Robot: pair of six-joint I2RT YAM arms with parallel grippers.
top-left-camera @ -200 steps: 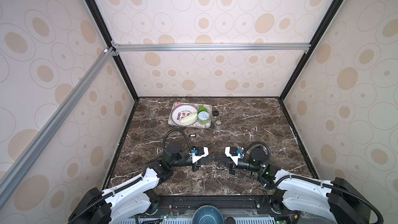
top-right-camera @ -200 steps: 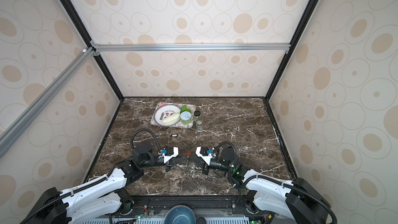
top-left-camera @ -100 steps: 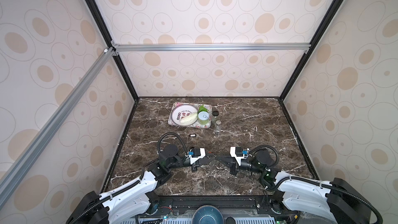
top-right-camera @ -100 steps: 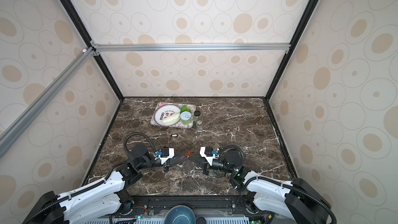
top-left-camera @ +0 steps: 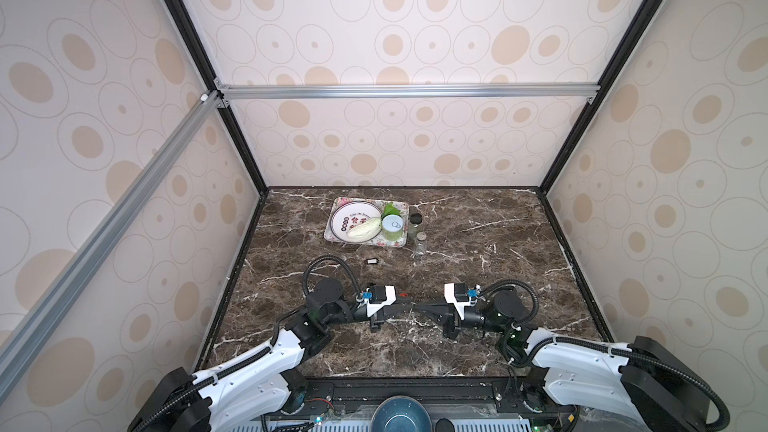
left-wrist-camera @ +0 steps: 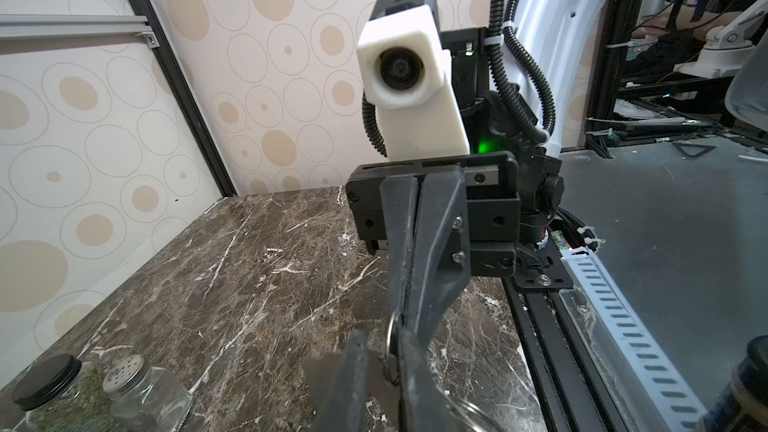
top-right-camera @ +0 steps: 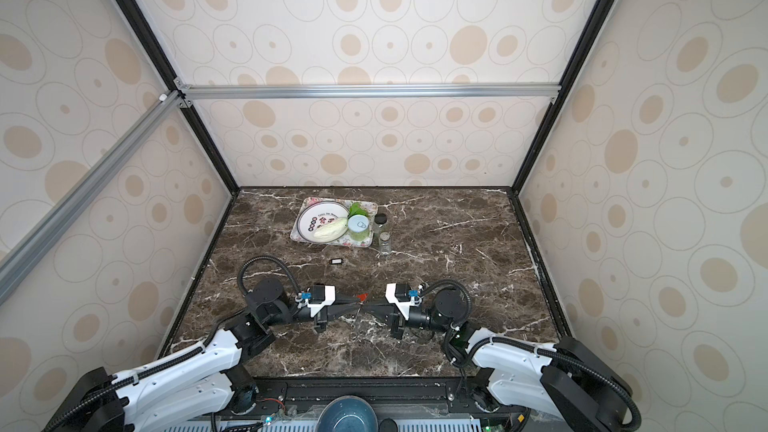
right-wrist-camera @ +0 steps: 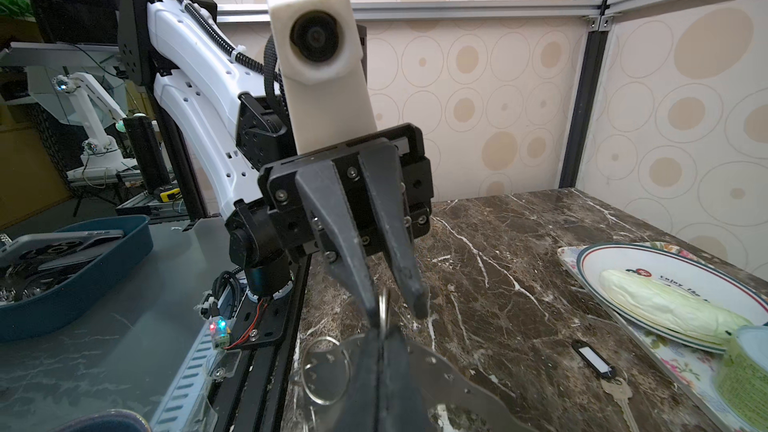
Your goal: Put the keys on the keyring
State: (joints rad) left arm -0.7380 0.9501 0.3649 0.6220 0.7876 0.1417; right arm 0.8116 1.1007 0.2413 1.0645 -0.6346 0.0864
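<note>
Over the table, keyring clenched in right fingers, between left fingers of unclear grip.

The table is polished brown stone, glossy, with white veins. Toward eleven o'clock a glossy floral-printed tray carries a glazed white plate and a can with a bright metal lid and green paper-like label. At the tray's three o'clock stand clear glass jars, one capped in perforated shiny metal, one in matt black. The black key tag is glossy plastic around a white paper insert. The keyring is thin bright wire. The left gripper has matt dark plastic fingers, and the camera housing is matt white plastic.
</note>
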